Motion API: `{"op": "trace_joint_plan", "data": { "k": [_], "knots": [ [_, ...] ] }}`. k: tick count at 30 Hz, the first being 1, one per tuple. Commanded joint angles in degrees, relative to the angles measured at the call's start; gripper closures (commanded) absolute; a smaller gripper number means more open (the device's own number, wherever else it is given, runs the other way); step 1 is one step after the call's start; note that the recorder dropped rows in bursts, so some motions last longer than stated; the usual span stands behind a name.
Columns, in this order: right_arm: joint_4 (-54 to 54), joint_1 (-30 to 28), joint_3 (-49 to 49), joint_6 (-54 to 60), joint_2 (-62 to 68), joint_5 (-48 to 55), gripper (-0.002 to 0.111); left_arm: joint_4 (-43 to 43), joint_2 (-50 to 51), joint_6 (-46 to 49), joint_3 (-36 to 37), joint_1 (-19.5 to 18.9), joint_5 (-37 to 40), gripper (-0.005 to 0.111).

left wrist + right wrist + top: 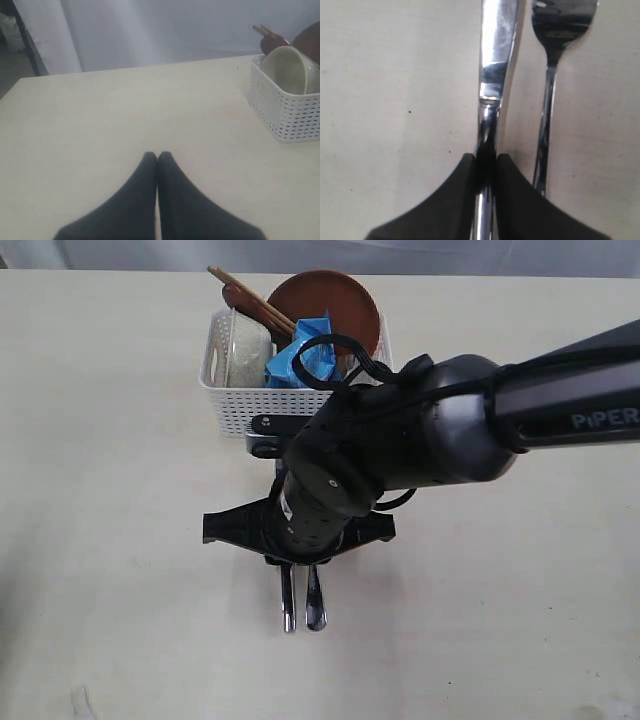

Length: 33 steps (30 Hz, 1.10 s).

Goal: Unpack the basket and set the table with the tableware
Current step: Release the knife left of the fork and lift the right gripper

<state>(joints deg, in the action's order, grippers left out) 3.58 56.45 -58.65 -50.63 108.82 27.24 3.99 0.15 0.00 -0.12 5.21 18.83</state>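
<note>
Now my right gripper (pixel 486 159) is pinched tight on the steel knife (pixel 495 60), holding it by the handle. The knife is down at the table (pixel 100 540), but I cannot tell if it touches. The fork (pixel 555 30) lies just beside it, side by side, and nothing holds it. Both are near the white basket (pixel 235 405). My left gripper (pixel 157 156) is closed with nothing in it, over bare table, well apart from the basket. In the basket I see the pale bowl (pixel 245 355) tipped on its side, the brown plate (pixel 340 300) standing up, 2 chopsticks (pixel 250 300) poking out, and a blue bag (pixel 305 355).
</note>
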Motion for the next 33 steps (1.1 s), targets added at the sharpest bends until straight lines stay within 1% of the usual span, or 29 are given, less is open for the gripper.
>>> {"op": "trace_joint_plan", "data": {
  "k": [1, 8, 17, 18, 20, 23, 25, 29, 33],
  "knots": [
    [-0.09, -0.35, 0.11, 0.71, 0.05, 0.21, 0.108, 0.28, -0.15, 0.0, 0.12, -0.13, -0.42, 0.107],
    [-0.09, -0.35, 0.11, 1.21, 0.79, 2.75, 0.108, 0.28, -0.15, 0.0, 0.12, -0.13, -0.42, 0.107],
    [-0.09, -0.35, 0.11, 1.4, 0.93, 0.84, 0.107, 0.28, -0.15, 0.0, 0.12, -0.13, -0.42, 0.107],
    [-0.09, -0.35, 0.11, 1.4, 0.93, 0.84, 0.105, 0.28, -0.15, 0.0, 0.12, -0.13, -0.42, 0.107],
    [-0.09, -0.35, 0.11, 1.4, 0.93, 0.66, 0.094, 0.28, -0.15, 0.0, 0.12, -0.13, -0.42, 0.107],
    [-0.56, -0.35, 0.11, 1.4, 0.93, 0.58, 0.072, 0.28, -0.15, 0.0, 0.12, -0.13, -0.42, 0.107],
    [-0.5, -0.35, 0.11, 1.84, 0.93, 0.58, 0.065, 0.28, -0.15, 0.0, 0.12, -0.13, -0.42, 0.107],
    [-0.5, -0.35, 0.11, 2.05, -0.14, 0.58, 0.064, 0.28, -0.15, 0.0, 0.12, -0.13, -0.42, 0.107],
    [-0.03, -0.35, 0.01, 3.32, -2.59, -1.71, 0.064, 0.28, -0.15, 0.0, 0.12, -0.13, -0.42, 0.107]
  ]
}}
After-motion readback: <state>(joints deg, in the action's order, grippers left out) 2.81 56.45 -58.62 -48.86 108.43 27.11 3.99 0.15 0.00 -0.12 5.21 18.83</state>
